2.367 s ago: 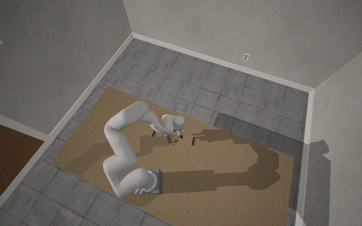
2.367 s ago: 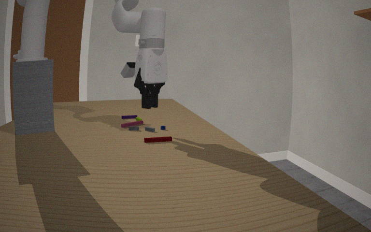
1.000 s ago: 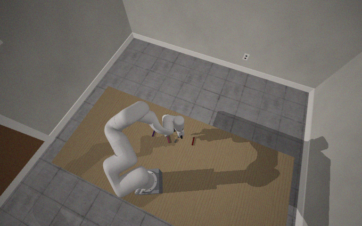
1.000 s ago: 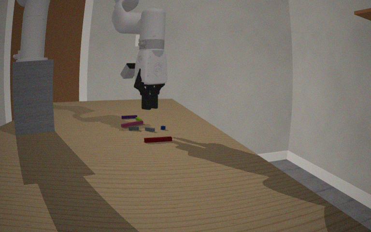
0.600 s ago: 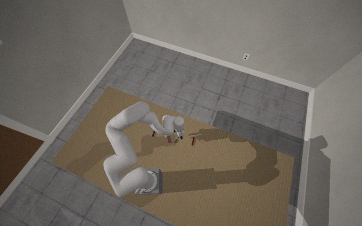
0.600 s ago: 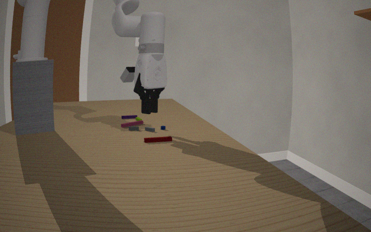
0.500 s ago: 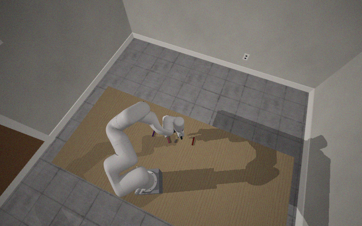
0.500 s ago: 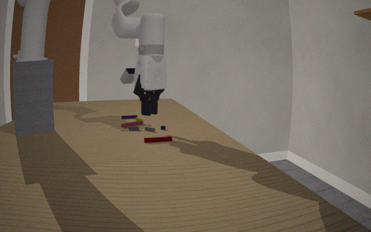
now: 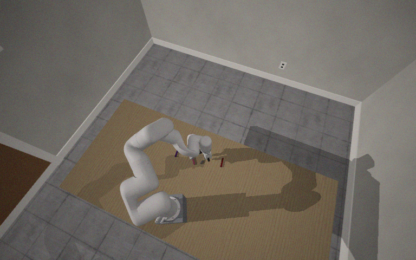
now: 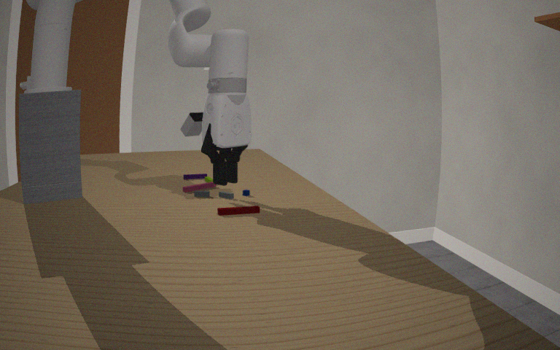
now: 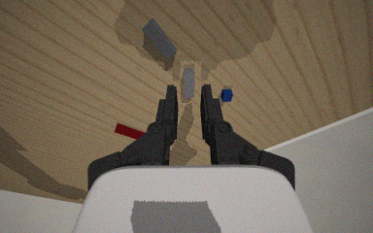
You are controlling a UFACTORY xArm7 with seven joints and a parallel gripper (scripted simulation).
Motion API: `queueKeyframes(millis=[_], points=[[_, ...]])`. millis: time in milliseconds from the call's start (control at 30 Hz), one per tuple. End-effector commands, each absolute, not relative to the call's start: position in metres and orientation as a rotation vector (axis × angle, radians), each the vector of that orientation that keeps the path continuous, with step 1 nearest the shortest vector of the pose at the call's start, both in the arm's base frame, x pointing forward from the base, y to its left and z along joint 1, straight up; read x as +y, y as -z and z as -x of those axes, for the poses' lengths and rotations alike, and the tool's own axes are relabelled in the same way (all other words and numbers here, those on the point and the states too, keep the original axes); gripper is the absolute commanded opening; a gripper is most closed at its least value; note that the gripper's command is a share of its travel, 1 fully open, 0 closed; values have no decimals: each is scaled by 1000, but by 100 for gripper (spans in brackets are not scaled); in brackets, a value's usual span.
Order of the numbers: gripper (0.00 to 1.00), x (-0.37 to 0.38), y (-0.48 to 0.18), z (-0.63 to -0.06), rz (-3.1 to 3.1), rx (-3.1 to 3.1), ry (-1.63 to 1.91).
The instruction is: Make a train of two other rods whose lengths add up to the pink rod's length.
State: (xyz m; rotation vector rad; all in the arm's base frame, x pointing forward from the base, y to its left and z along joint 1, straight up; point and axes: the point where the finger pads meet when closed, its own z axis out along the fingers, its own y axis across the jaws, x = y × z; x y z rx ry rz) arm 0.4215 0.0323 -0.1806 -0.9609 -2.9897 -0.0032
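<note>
The black two-fingered end effector, narrowed but gripping nothing, hangs over the wooden bench; a short grey rod lies at twelve o'clock of its tips.

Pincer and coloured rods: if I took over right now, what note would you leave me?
Pincer: narrowed, holding nothing, hovering above a grey rod beside the blue rod.
Purple rod, lime rod, pink rod and second grey rod lie close together; red rod lies apart.
Done: no train yet.
Left: probably join the purple rod and one grey rod end to end, away from the others, then let go.
</note>
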Motion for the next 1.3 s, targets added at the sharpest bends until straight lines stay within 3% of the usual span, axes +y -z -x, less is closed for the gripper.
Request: queueKeyframes(millis=[0, 1267], points=[[24, 32, 185, -423, 962, -2993, 5], [24, 32, 192, -423, 962, -2993, 5]])
